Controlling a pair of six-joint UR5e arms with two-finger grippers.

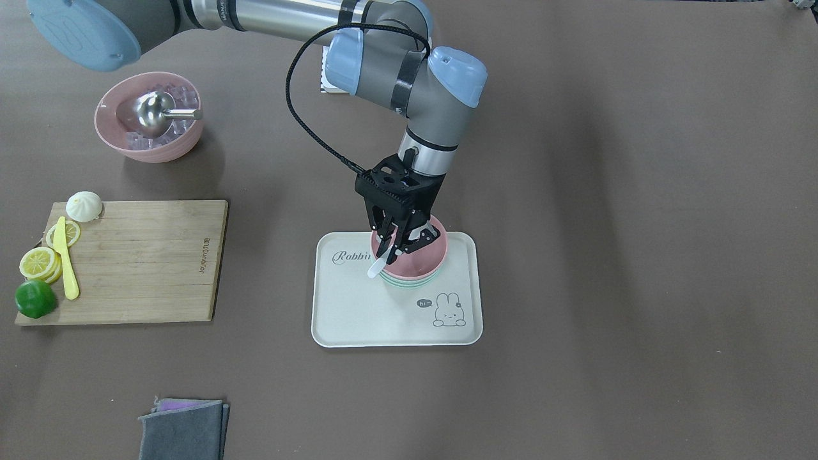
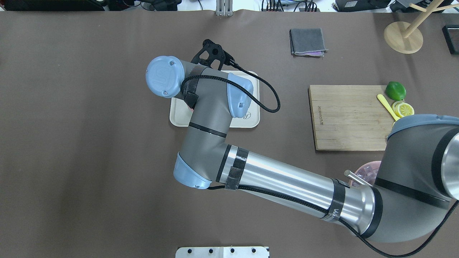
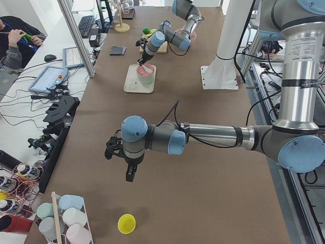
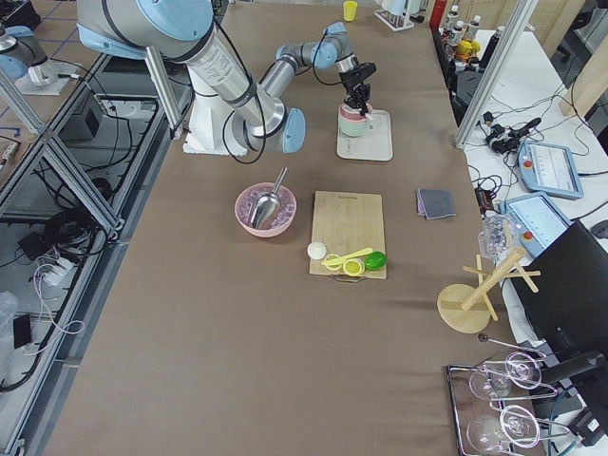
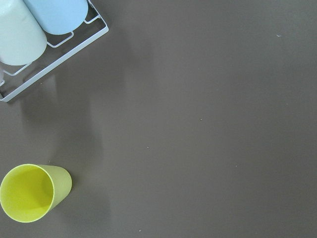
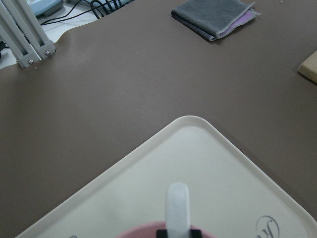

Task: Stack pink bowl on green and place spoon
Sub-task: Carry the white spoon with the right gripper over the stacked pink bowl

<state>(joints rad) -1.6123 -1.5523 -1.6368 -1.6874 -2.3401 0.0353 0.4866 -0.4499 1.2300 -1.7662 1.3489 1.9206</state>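
From the front, the right gripper (image 1: 396, 245) pinches the spoon (image 1: 377, 266) at the rim of the pink bowl (image 1: 429, 250), stacked on the green bowls (image 1: 409, 282) on the tray (image 1: 383, 319); overhead, the arm hides them. Far off, the left gripper (image 3: 128, 168) hangs near a yellow cup (image 3: 126, 223); it's empty, but I can't tell if it's open
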